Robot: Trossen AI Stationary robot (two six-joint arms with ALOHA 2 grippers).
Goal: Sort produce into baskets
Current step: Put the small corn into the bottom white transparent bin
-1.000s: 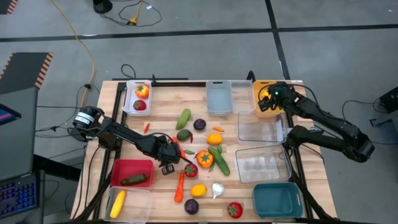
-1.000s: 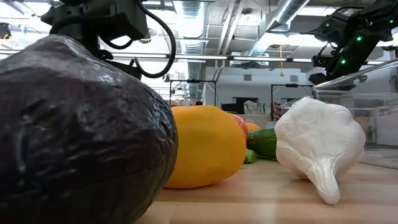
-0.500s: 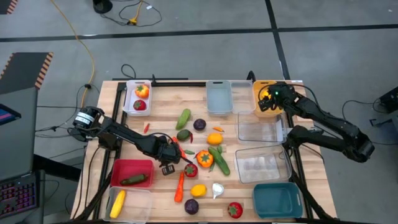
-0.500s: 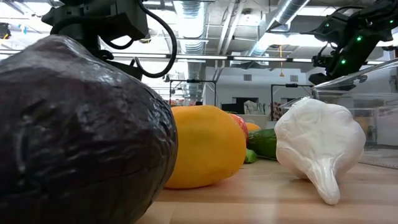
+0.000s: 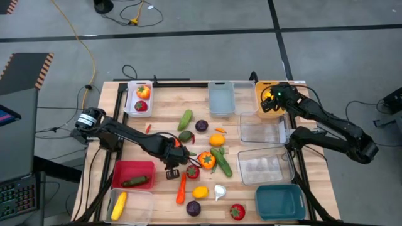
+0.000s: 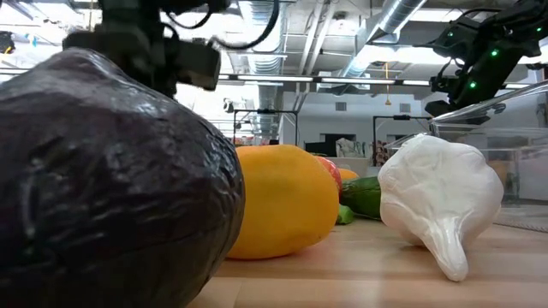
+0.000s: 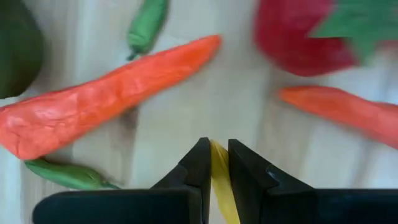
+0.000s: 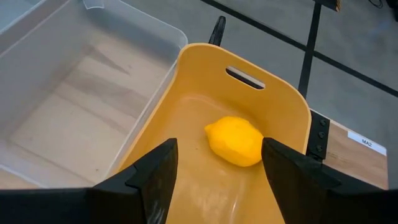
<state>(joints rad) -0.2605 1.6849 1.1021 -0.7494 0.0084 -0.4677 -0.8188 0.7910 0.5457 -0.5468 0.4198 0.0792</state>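
Loose produce lies mid-table: a red tomato (image 5: pixel 193 171), an orange pepper (image 5: pixel 207 160), cucumbers (image 5: pixel 221 161), a carrot (image 5: pixel 181 188), a lemon (image 5: pixel 200 191) and garlic (image 5: pixel 219 191). My left gripper (image 5: pixel 178 164) hangs over the table just left of the tomato, pointing down and shut on a thin yellow piece (image 7: pixel 219 171). Below it in the left wrist view lie a red-orange carrot (image 7: pixel 106 102) and the tomato (image 7: pixel 311 34). My right gripper (image 8: pixel 214 180) stands open over the orange-yellow basket (image 5: pixel 267 100), where a lemon (image 8: pixel 235 142) rests on the floor. My left gripper pinches the thin yellow piece (image 7: pixel 217 158) between its two fingers, which point down from above. Only a narrow yellow strip shows in the gap. Which part of the piece this is, and whether it hangs clear of the table, cannot be told.
Baskets ring the table: white (image 5: pixel 139 98) with red produce, red (image 5: pixel 133 174) with a cucumber, clear (image 5: pixel 129 204) with corn, grey (image 5: pixel 221 97), two clear (image 5: pixel 262 129) (image 5: pixel 265 166) and teal (image 5: pixel 279 201). A purple round (image 6: pixel 111 180) fills the low view's left.
My left gripper has risen and shifted a little toward the table's right edge, nearer the red tomato. My right arm has kept still.
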